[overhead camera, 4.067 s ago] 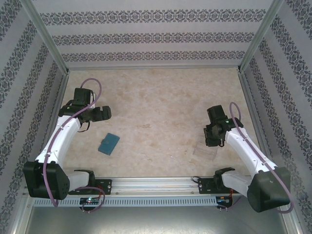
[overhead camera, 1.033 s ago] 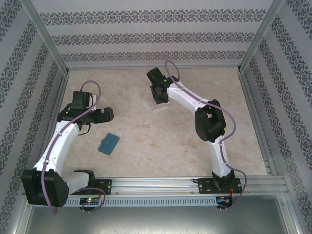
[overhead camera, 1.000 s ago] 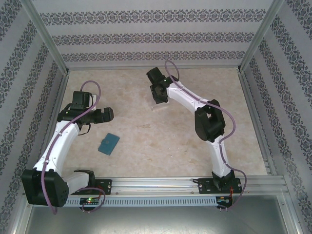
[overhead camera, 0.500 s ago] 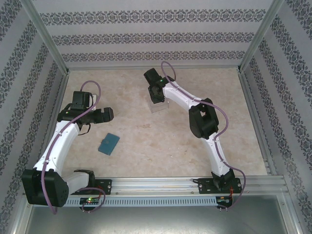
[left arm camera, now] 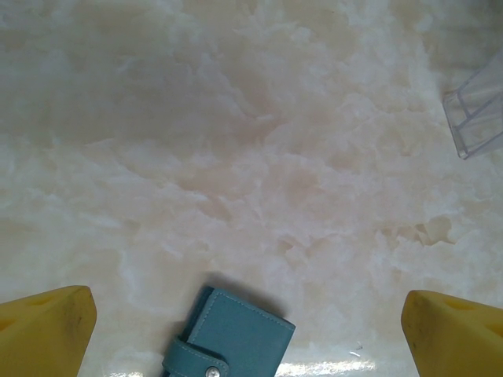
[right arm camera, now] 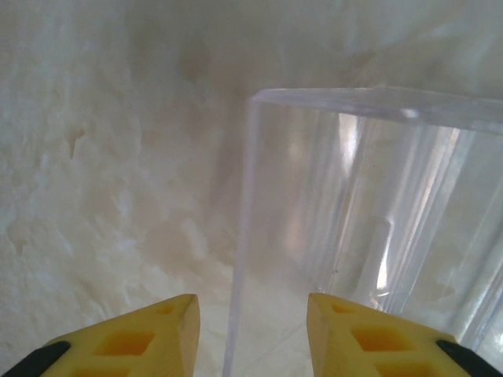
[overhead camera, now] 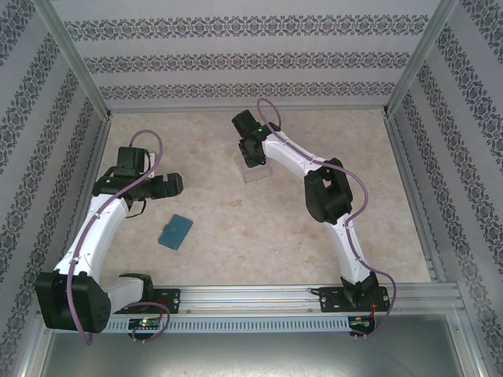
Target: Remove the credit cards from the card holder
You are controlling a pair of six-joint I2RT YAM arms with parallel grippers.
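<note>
Wallet (overhead camera: 174,232) sits snapped shut near the left gripper (overhead camera: 171,185), whose jaws gape wide and empty. Right gripper (right arm camera: 251,330), half open, straddles a wall of the clear tray (right arm camera: 377,196), well apart from the wallet.

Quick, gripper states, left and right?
Left gripper: open, holding nothing.
Right gripper: open, fingertips straddling the clear tray wall, not clamping it.

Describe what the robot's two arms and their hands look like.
The left arm and right arm have white links, bulky black joints and a purple cable looping along each. A small green light glows near the right wrist. The left hand and right hand have blocky yellow fingers.
</note>
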